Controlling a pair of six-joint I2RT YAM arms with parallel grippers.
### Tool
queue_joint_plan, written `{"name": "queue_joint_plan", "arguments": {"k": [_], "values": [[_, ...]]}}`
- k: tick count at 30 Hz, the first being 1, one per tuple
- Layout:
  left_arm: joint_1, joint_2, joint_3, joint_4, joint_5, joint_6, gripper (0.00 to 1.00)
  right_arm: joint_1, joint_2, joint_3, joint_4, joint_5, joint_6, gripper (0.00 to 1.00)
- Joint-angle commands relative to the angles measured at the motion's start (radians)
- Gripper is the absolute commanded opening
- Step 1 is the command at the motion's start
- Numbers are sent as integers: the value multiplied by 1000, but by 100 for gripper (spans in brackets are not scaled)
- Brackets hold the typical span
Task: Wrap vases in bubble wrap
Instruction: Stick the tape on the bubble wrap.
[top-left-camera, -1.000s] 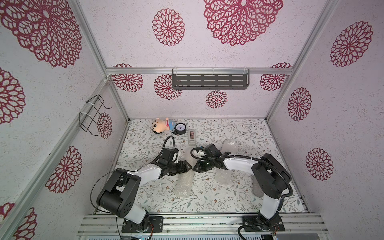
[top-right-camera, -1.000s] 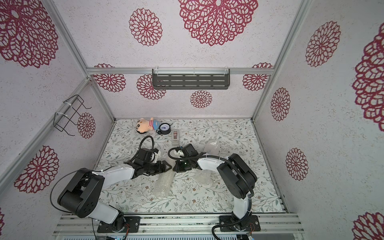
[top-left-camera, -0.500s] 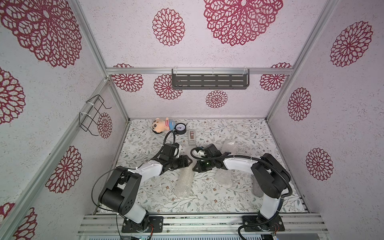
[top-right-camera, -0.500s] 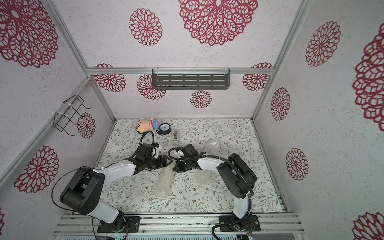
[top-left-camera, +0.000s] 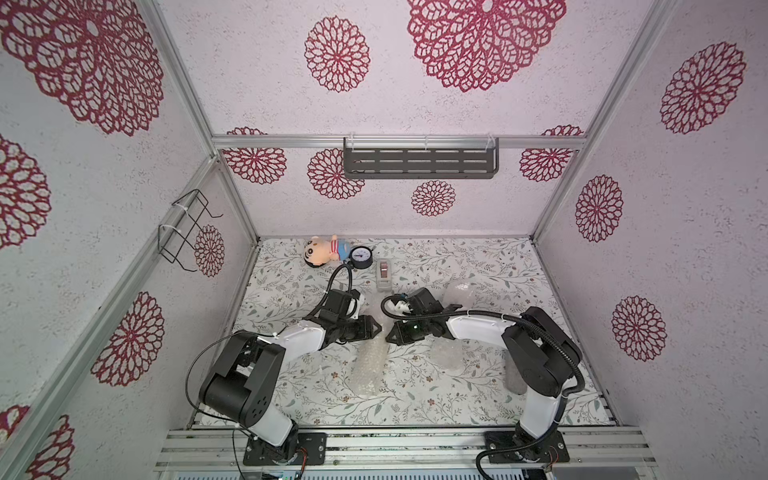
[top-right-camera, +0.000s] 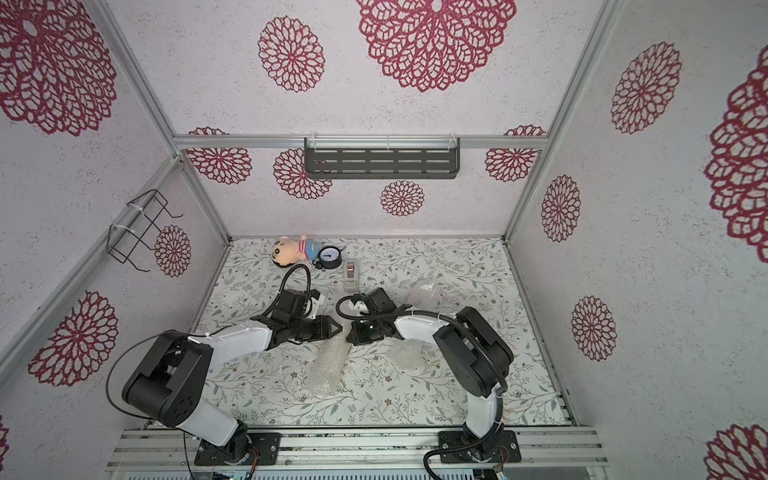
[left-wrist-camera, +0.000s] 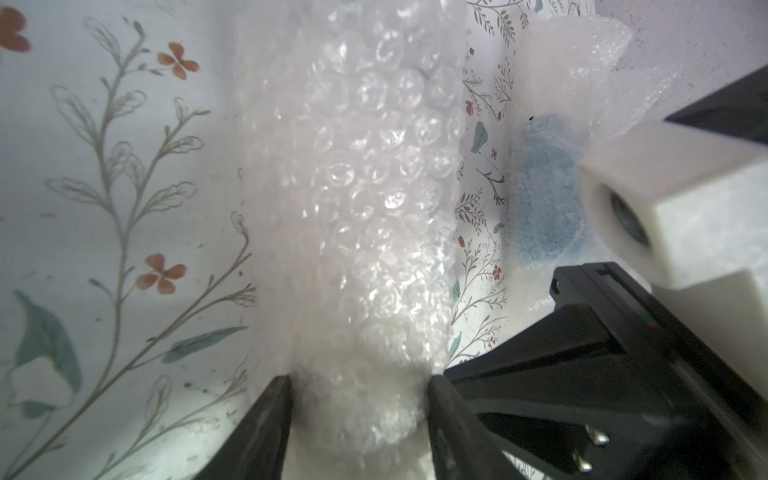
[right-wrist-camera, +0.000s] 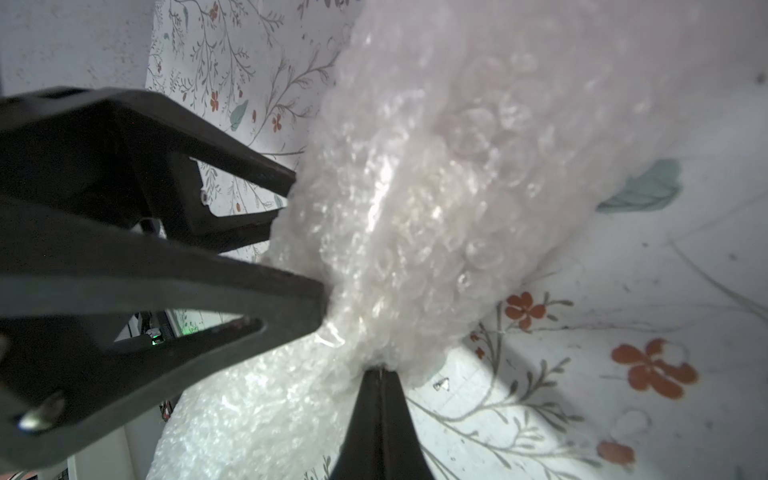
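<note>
The bubble wrap roll (top-left-camera: 370, 365) lies lengthwise on the desk (top-left-camera: 457, 409), and both arms meet at its far end. The left jaws straddle that end and press into it from both sides, squeezing the loose tube narrower. I judge this hold is meant to stop the wrap springing open. The right jaws are tight together on a gathered fold of film at the same end. It looks like a pinch meant to twist or tuck the open mouth closed. The cream vase cannot be made out through the layers, though it is probably inside this roll. The blue vase (left-wrist-camera: 544, 195) shows as a pale blue patch through a second bundle (top-left-camera: 446, 355), which lies just beside the roll, close by the right arm (top-left-camera: 478, 328).

Both arms reach low and forward from the near edge. The left arm (top-left-camera: 299, 336) slants in from its side, and the right arm folds at the elbow and comes in from the opposite side. The two wrists sit almost nose to nose over the roll's end, close to the desk.
</note>
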Motion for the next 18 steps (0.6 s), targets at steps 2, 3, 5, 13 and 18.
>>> {"name": "queue_joint_plan", "arguments": {"k": [2, 3, 5, 13, 18], "values": [[4, 15, -22, -34, -5, 31, 47, 4, -27, 13, -12, 18, -28, 0], [3, 14, -22, -41, -10, 34, 46, 4, -30, 14, -16, 22, -29, 0], [4, 12, -17, -51, -15, 42, 46, 5, -40, 18, -25, 25, -30, 0], [4, 2, -24, -39, -14, 36, 48, 20, -29, 35, 18, 3, 0, 0], [4, -1, -19, -38, -22, 34, 49, 21, -4, 40, 5, 27, -24, 0]]}}
